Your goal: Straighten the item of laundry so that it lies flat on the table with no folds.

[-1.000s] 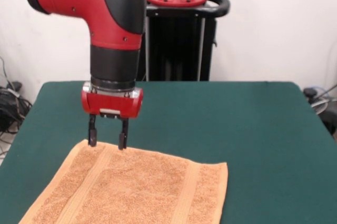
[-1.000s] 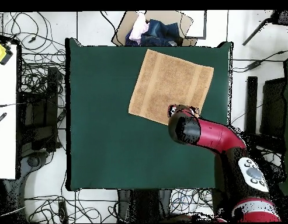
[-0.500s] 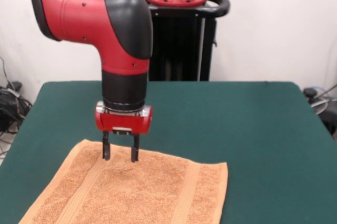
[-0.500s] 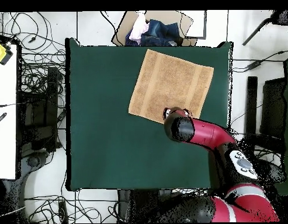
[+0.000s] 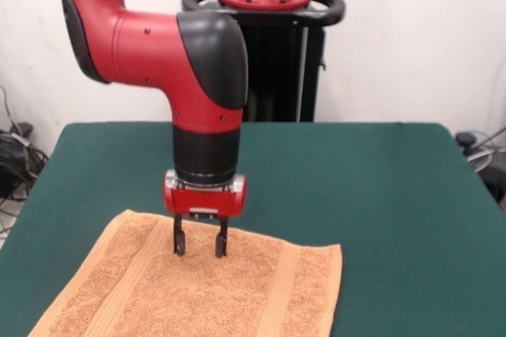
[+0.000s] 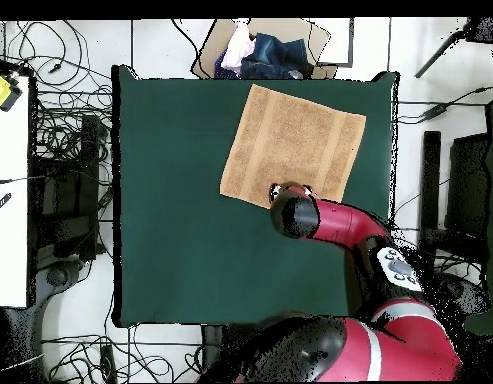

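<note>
On the left half of the front view, the orange-tan terry towel [image 5: 198,293] is seen spread on the dark green table [image 5: 379,195], its near part cut off by the bottom edge. No fold or raised wrinkle is visible on the part shown, and two flat woven bands run from the far edge toward the near one. Seen from overhead, the towel [image 6: 290,145] is laid as a slightly turned square near the table's [image 6: 190,200] edge away from the robot's base, with bare felt left all round it on the other sides.

Moving right along the towel's far edge, the gripper [image 5: 200,248] is found pointing straight down, its two dark fingers held fully apart with nothing between them. The tips are placed at or just above the pile, just inside that far edge and beside the left band; actual contact cannot be made out.

The cloth is thus judged to lie directly beneath the gripper and to extend mostly away from the pedestal, so any smoothing stroke would have to be drawn that way.
</note>
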You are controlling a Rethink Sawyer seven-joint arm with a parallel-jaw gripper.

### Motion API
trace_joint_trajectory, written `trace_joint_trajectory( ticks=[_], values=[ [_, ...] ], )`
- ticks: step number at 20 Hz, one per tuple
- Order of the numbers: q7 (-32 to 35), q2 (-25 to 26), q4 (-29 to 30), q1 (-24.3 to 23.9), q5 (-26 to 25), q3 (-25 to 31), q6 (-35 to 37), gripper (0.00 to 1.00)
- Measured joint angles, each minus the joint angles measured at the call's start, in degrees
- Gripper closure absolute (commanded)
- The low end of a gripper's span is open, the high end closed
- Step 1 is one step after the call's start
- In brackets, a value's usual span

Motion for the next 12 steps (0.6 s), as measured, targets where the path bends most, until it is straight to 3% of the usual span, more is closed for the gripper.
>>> trace_joint_trajectory(
  ticks=[4,12],
  values=[
    [0.0,2.9,-2.7,0.1,0.6,0.0,0.1,0.00],
    [0.0,3.0,-3.7,1.3,0.8,-1.0,1.2,0.00]
  ],
)
